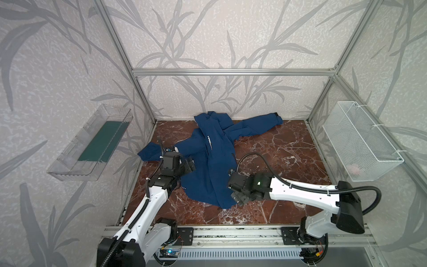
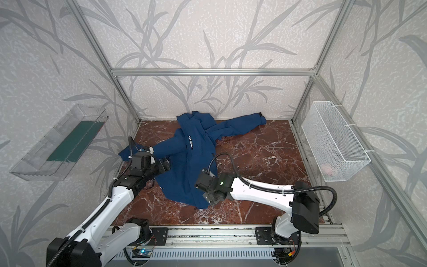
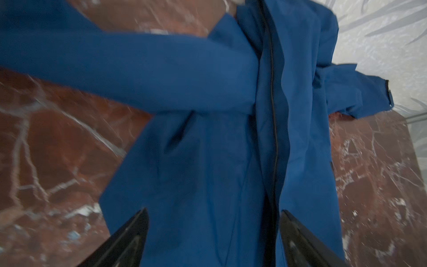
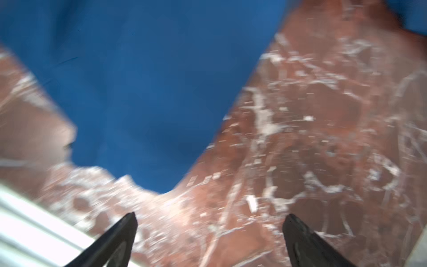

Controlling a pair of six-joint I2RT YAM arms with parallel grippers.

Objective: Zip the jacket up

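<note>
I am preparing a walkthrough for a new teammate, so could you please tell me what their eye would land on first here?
First, the navy jacket sprawled across the red-brown marble table, one sleeve stretched toward the far right corner and its dark zipper running down the front. Next, the left gripper hangs open over the jacket's front, and the right gripper is open by its near hem.

A crumpled navy jacket [image 1: 212,171] lies on the red-brown marble tabletop [image 1: 277,148].
</note>
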